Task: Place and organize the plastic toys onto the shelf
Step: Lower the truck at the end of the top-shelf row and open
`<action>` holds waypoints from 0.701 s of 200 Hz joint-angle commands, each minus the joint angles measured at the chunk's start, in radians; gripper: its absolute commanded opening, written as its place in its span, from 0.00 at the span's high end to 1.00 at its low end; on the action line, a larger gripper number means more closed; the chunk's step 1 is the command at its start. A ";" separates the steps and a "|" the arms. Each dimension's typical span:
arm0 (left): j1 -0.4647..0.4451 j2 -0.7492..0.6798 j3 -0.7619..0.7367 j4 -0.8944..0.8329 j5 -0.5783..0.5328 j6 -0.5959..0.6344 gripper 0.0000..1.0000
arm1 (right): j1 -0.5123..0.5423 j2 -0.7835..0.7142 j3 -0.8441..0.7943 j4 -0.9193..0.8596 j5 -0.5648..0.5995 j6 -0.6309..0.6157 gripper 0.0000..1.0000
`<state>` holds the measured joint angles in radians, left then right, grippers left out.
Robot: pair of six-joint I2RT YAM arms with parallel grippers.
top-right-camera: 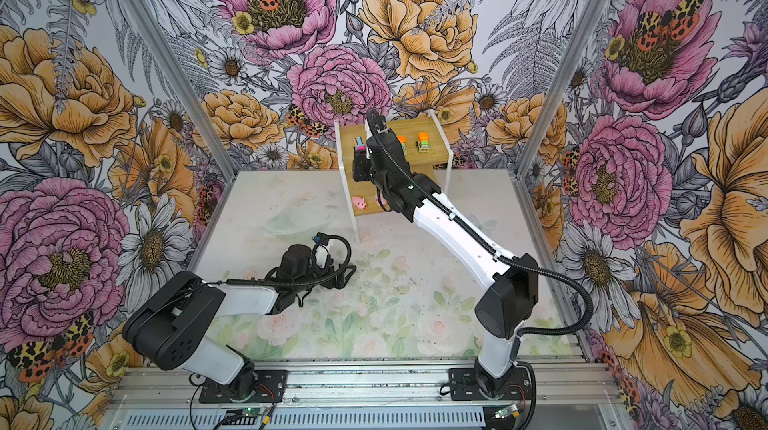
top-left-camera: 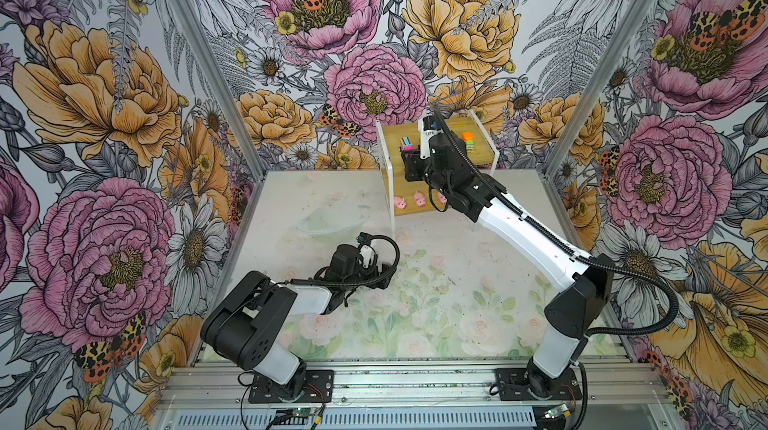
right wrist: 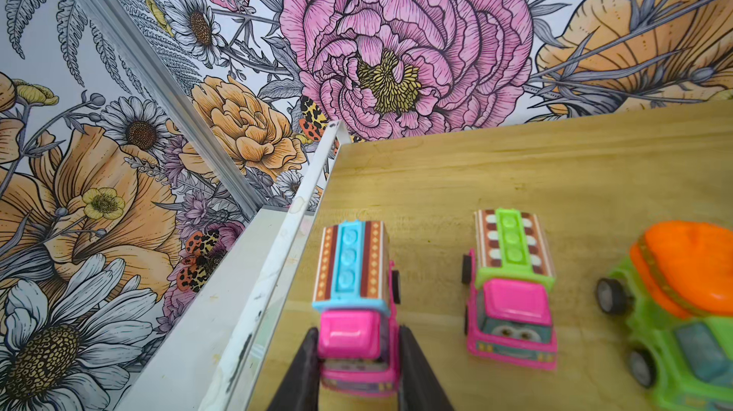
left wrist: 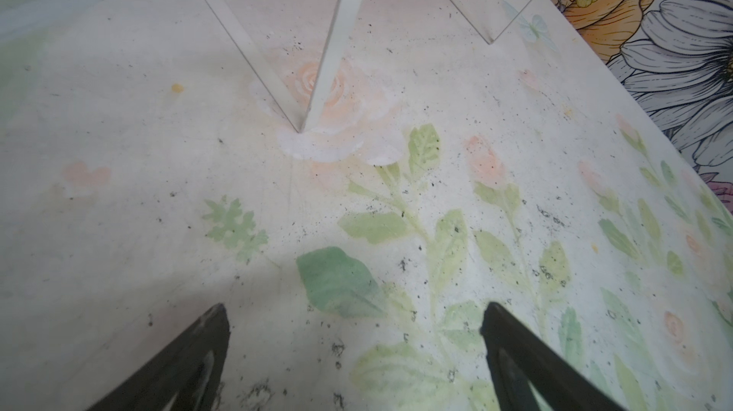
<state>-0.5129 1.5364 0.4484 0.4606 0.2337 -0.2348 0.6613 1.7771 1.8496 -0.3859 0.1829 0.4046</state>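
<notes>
The shelf (top-left-camera: pixel 392 133) (top-right-camera: pixel 436 129) stands at the back of the table. My right gripper (right wrist: pixel 359 339) is shut on a pink truck with a blue striped top (right wrist: pixel 351 270) (top-left-camera: pixel 406 142). It holds the truck at the left end of the upper board, beside the white side frame (right wrist: pixel 277 270). A second pink truck (right wrist: pixel 511 302) and a green truck with an orange top (right wrist: pixel 682 294) (top-right-camera: pixel 423 141) stand to its right. Pink pigs (top-left-camera: pixel 400 202) (top-left-camera: pixel 419 198) (top-right-camera: pixel 358 202) sit on the lower board, partly hidden by the arm. My left gripper (left wrist: pixel 357 325) (top-left-camera: pixel 380 272) is open and low over the table, with nothing between its fingers.
A faint, pale bowl shape (top-left-camera: pixel 328 220) lies on the floral mat left of the shelf. The shelf's white front leg (left wrist: pixel 337 40) stands just ahead of my left gripper. Flowered walls and aluminium posts (top-left-camera: pixel 208 62) close in the sides and back.
</notes>
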 commanded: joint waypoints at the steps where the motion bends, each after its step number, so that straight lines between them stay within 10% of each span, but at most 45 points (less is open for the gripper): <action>1: 0.001 -0.018 -0.013 0.029 -0.005 0.015 0.01 | -0.005 0.018 0.035 0.006 -0.017 0.018 0.86; 140: 0.004 -0.008 -0.011 0.029 -0.006 0.014 0.01 | -0.004 0.043 0.039 0.006 -0.025 0.037 0.85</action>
<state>-0.5129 1.5364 0.4484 0.4606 0.2337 -0.2348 0.6613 1.8027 1.8507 -0.3847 0.1680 0.4297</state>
